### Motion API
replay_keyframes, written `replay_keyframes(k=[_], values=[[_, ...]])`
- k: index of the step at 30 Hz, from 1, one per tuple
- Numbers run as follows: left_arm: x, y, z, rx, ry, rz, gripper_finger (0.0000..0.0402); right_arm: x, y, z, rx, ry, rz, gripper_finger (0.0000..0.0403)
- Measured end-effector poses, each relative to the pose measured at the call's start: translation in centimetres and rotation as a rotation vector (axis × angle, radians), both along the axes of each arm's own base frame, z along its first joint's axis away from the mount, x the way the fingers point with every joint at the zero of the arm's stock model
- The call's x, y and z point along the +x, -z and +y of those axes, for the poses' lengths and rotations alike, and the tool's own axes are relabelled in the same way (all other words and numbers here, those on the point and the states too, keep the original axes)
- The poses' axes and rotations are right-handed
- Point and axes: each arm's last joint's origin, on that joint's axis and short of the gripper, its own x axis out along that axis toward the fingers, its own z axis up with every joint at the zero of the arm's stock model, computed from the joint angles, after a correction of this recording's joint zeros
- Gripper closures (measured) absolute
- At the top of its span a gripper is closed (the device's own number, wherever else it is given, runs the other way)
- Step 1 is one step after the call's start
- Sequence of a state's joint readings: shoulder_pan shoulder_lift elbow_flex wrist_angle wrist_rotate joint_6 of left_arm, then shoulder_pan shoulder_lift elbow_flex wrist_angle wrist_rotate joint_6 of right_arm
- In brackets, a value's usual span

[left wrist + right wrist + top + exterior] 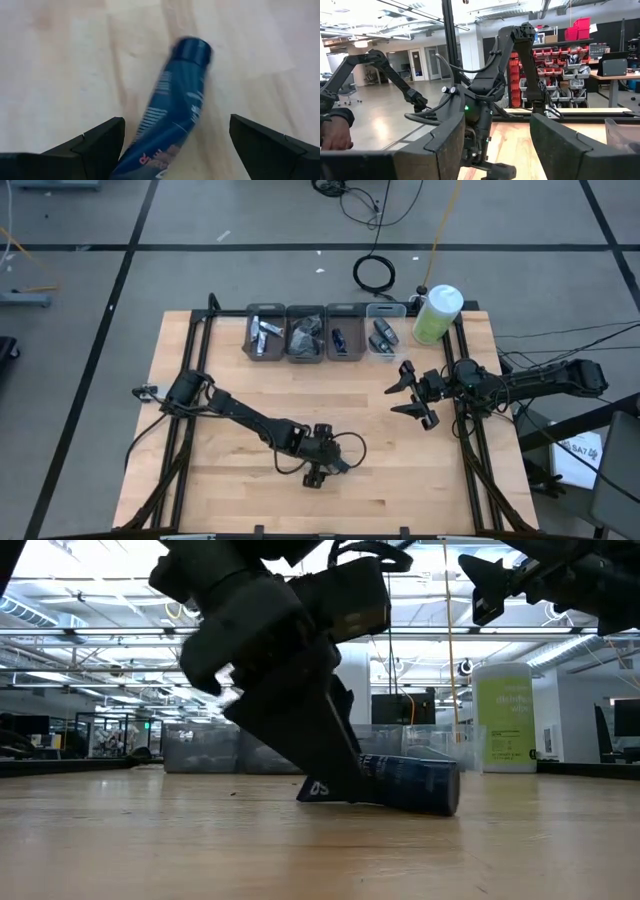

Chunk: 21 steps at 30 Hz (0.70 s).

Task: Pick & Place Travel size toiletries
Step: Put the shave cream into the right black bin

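A dark blue travel-size tube [172,115] with white print lies flat on the wood near the table's near-middle. It also shows in the low view as the tube [415,783]. My left gripper [325,465] is low over it and open [176,121], one finger on each side, pointing steeply down. In the high view the gripper hides the tube. My right gripper [410,395] hangs open [497,120] above the table's right part, touching nothing. More toiletries lie in bins [305,335] at the far edge. My left gripper straddles the tube from above, slanting down. The tube's flat printed end [145,160] runs close by one finger [100,145]; I cannot tell whether they touch. The tube lies on the table along its whole length.
Several bins stand in a row at the far edge, from one holding white-and-blue tubes [262,335] to one at the right end [383,335]. The big green bottle with white cap [437,313] stands beside them at the far right. Bare wood [230,470] surrounds the left gripper.
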<state>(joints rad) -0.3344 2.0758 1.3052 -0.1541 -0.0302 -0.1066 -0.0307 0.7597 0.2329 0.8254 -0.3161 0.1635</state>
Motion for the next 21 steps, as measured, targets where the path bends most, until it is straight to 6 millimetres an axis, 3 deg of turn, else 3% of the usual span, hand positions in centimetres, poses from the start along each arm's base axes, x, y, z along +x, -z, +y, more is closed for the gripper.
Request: replay_keyframes(k=[9,21], values=[[0.5,0.0,1.5,-0.046,-0.007,0.013,0.0066,0.0,0.0,0.0,0.000,0.000,0.000,0.0190],[0.8,-0.1,2.4,-0.134,-0.088,0.040,0.0220,0.0,0.0,0.0,0.000,0.000,0.000,0.0190]])
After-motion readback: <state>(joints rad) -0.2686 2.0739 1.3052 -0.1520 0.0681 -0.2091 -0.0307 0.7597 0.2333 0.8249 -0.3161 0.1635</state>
